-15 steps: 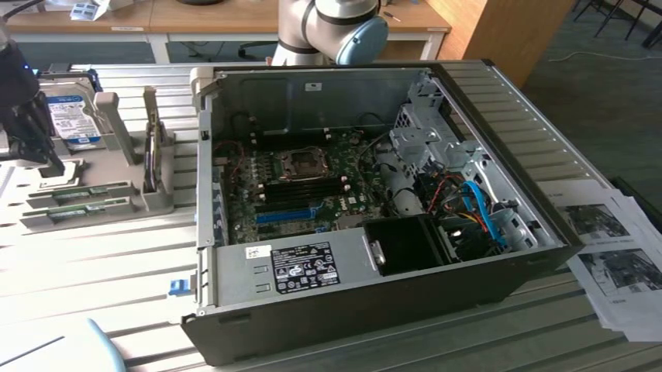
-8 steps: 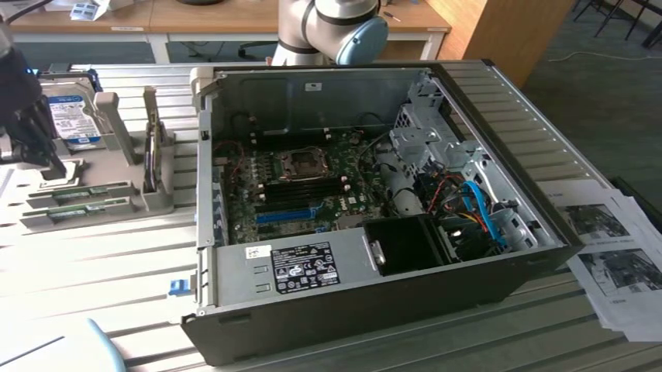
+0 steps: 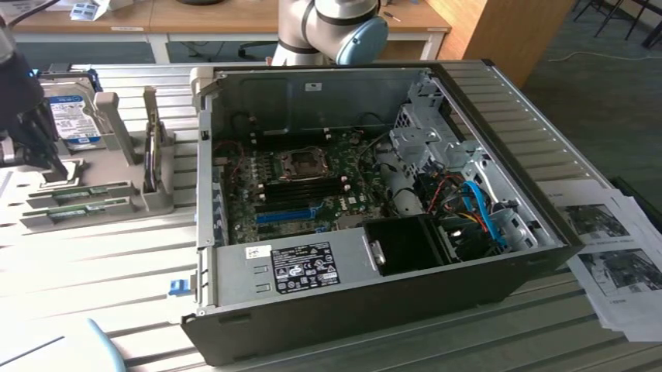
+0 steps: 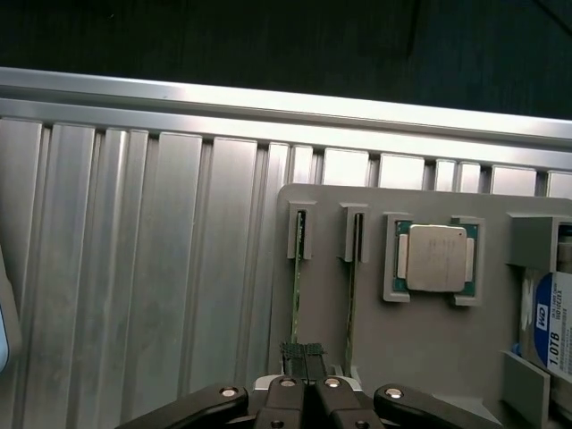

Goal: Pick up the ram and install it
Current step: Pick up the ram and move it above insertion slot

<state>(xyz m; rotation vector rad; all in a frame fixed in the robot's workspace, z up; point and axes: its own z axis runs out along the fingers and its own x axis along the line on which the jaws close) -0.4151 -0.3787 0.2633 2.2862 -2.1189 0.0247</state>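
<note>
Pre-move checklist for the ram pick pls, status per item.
1. Pincer open for a grasp: not ok, jaws shut.
2. Ram sticks seated: ok, two stand on edge in the grey fixture.
3. Pincer centred on one stick: cannot tell, its tip sits at one end of the sticks.
4. Ram held: cannot tell.
5. Neighbours apart from the sticks: ok, CPU and hard drive sit in their own pockets.
6. Case open: ok. Motherboard slots free: ok, they look empty.
</note>
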